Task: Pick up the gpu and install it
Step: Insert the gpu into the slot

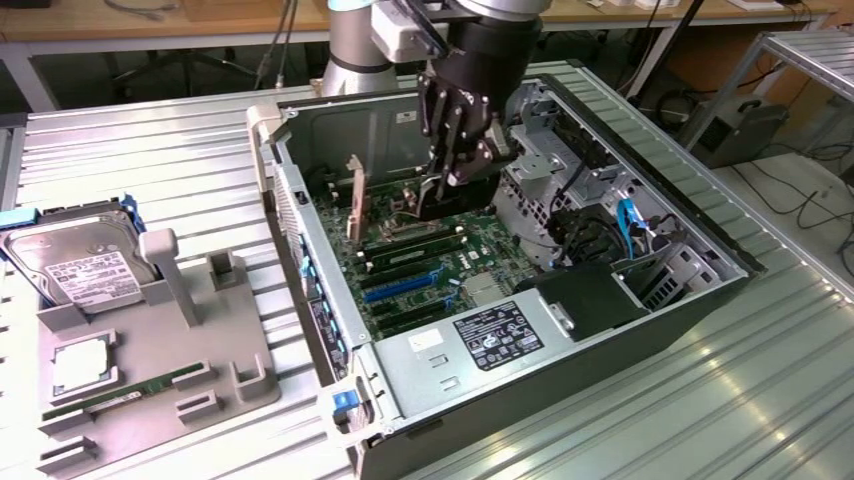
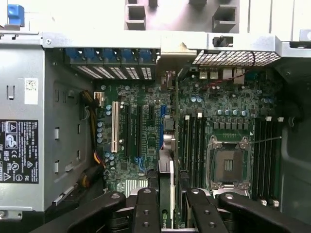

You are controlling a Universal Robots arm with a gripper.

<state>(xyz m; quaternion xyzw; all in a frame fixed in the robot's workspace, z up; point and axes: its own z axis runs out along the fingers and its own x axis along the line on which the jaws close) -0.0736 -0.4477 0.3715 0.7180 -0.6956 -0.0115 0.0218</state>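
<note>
My gripper (image 1: 454, 182) (image 2: 170, 206) has its black fingers partly closed on the gpu (image 1: 430, 200) (image 2: 171, 177). The slim card stands on edge inside the open metal computer case (image 1: 320, 130), low over the green motherboard (image 1: 427, 270) (image 2: 141, 160). Dark memory slots (image 2: 192, 141) and the square silver processor socket (image 2: 226, 162) crowd one side. The grey, labelled power supply (image 1: 494, 335) boxes in the other.

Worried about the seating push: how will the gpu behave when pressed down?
Likely stiff: the gpu stands edge-on and straight in the gripper. Held by its flat faces, it may tilt or slip if pushed off-line. Probably fragile, like the motherboard beneath.
</note>
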